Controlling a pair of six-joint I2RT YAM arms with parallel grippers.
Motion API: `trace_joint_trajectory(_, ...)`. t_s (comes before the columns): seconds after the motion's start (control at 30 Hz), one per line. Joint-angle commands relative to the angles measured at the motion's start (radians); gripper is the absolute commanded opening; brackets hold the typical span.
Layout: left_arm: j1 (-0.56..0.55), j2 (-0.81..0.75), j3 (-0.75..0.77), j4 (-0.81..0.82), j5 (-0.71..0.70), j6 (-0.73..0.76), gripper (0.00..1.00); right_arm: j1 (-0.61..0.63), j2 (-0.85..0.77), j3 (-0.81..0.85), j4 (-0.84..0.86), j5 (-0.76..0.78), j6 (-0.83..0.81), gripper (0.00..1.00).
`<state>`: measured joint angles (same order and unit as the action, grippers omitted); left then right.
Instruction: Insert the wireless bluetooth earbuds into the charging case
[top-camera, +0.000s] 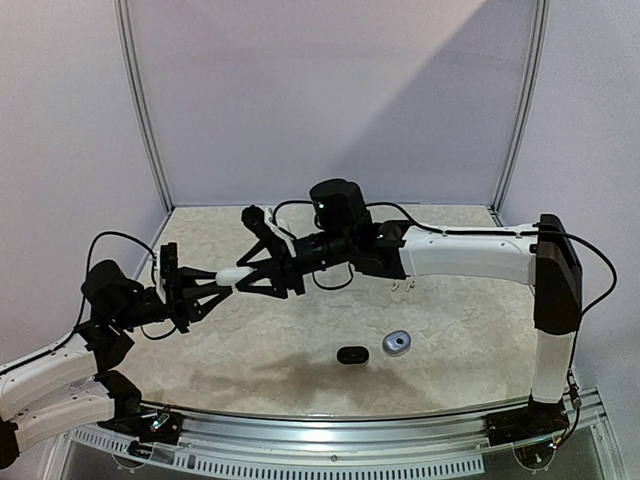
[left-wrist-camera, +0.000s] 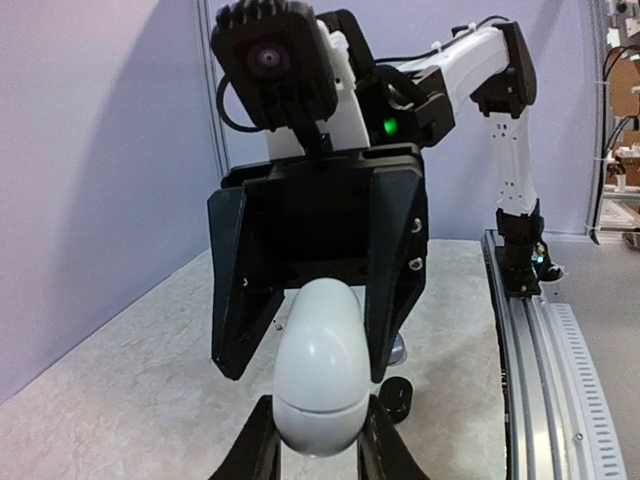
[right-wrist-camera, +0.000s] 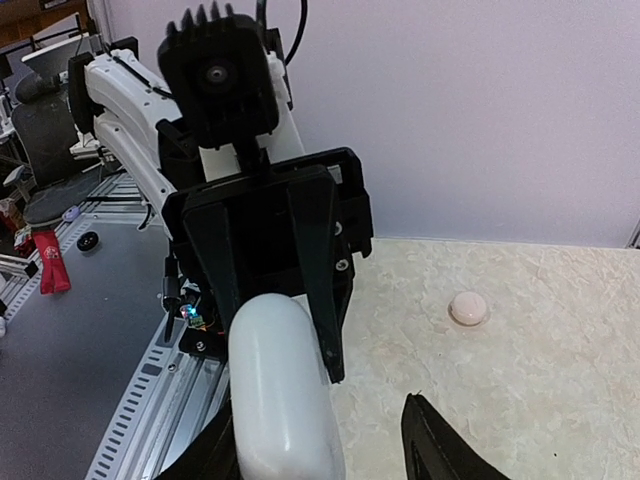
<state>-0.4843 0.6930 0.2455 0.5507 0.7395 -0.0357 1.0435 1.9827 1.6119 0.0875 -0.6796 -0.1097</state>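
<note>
The left gripper (top-camera: 215, 283) was clamped on the near end of the white, egg-shaped charging case (right-wrist-camera: 283, 390) and held it in the air above the table's left half. The case's long axis ran along the line between the two grippers, roughly left to right across the table. The right gripper (left-wrist-camera: 303, 368) faced it with jaws apart, straddling the case's far end; the right wrist view showed a clear gap beside one finger. No earbud was in either gripper. Down on the table, to the near right of both grippers, lay a small black oval piece (top-camera: 351, 354) and just beside it a silvery-grey piece (top-camera: 397, 343). The free right gripper looked nearer to them. No brand or writing could be read.
</note>
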Motion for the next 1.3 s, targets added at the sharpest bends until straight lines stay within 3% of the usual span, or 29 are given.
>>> trace_joint_trajectory(0.0, -0.014, -0.022, -0.004, -0.118, 0.027, 0.199, 0.0, 0.004, 0.011, 0.06, -0.044, 0.077, 0.007, 0.52)
trace_joint_trajectory(0.13, -0.014, -0.029, 0.007, -0.173, 0.032, 0.284, 0.0, -0.001, 0.009, 0.083, -0.076, 0.086, 0.006, 0.52)
trace_joint_trajectory(0.33, -0.014, -0.035, 0.005, -0.158, 0.027, 0.266, 0.0, -0.009, 0.014, 0.083, -0.087, 0.102, 0.009, 0.51)
trace_joint_trajectory(0.83, -0.007, 0.007, 0.006, -0.082, 0.013, -0.052, 0.0, -0.017, 0.03, 0.134, -0.187, 0.092, 0.004, 0.52)
trace_joint_trajectory(1.27, -0.005, 0.054, 0.02, -0.087, -0.029, -0.118, 0.0, -0.032, -0.022, 0.141, -0.127, -0.01, 0.005, 0.59)
